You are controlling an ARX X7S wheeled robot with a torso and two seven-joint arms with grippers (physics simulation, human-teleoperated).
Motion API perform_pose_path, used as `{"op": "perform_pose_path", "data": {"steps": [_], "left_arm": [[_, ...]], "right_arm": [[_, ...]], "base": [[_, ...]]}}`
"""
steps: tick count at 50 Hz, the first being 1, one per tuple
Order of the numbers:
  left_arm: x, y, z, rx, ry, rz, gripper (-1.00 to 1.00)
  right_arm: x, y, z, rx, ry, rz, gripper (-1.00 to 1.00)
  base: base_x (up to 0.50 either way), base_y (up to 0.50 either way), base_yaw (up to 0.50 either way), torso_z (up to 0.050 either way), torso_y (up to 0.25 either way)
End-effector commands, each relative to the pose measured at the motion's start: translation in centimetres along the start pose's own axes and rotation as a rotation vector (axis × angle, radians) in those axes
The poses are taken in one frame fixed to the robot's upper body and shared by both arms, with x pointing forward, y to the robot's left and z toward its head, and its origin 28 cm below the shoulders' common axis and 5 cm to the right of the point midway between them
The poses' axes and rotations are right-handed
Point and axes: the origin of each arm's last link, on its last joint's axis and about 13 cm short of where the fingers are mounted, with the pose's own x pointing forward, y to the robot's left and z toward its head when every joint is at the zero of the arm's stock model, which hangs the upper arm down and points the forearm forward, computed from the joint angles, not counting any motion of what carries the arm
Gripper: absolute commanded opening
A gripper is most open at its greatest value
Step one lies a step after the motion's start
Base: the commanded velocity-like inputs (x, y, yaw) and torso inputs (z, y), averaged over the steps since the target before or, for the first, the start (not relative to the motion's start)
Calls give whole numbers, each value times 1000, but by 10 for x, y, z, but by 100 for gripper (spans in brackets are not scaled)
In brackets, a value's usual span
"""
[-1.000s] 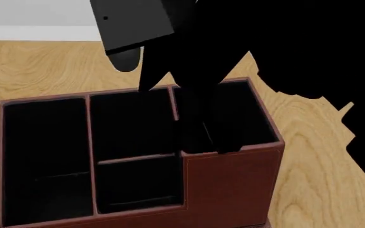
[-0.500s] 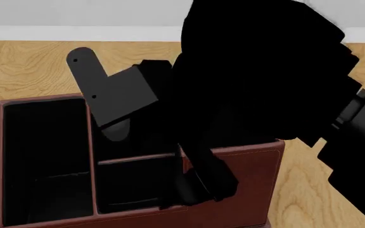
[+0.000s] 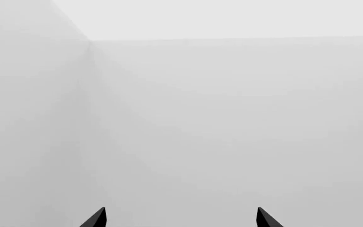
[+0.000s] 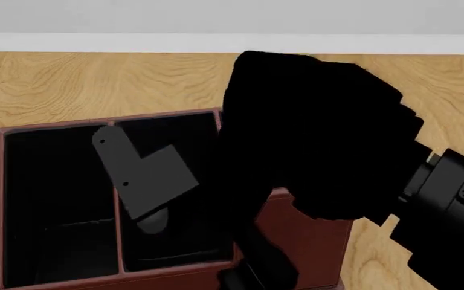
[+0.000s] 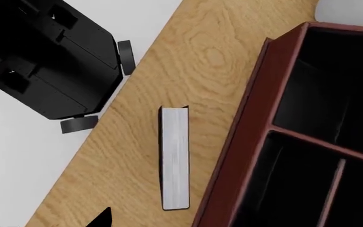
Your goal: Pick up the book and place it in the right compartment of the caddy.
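Left wrist cam first: nothing but blank grey wall, w/ the two fingertips of the left gripper poking in well apart, so it's spread open, empty and nowhere near the action. Head cam: the right arm has swung down a lot vs half a sec ago, and its grey bracket that was up over the caddy's back wall now hangs low over the middle section of the caddy. The arm's bulk covers most of the right compartment, so can't see into it from here, and the right gripper's jaws aren't visible, so can't tell if they're apart or together. Right wrist cam: the book lies on the wooden table, white page edge up, just beside the caddy's outer wall, not touching afaict. So the book isn't picked up or held by anything. IMO the arm's dropping toward it for the grab, and the placing part is all still to do.
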Motion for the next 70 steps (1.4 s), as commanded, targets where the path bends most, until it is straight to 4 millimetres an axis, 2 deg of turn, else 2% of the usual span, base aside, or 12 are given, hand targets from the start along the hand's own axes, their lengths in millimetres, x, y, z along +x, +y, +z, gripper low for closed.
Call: {"op": "perform_pose_path", "data": {"steps": [1, 33, 49, 70], "left_arm": [[0, 1, -1, 0, 2, 6, 100], [-3, 4, -6, -6, 13, 21, 100], [-6, 6, -6, -6, 14, 29, 100], [-9, 10, -6, -6, 15, 40, 100]], "right_arm": [[20, 2, -6, 2, 13, 28, 100], [77, -22, -18, -19, 45, 51, 100], [104, -22, -17, -48, 63, 88, 100], [124, -21, -20, -32, 69, 133, 100]], "base": [[0, 0, 0, 0, 0], [0, 0, 0, 0, 0], [0, 0, 0, 0, 0], [0, 0, 0, 0, 0]]}}
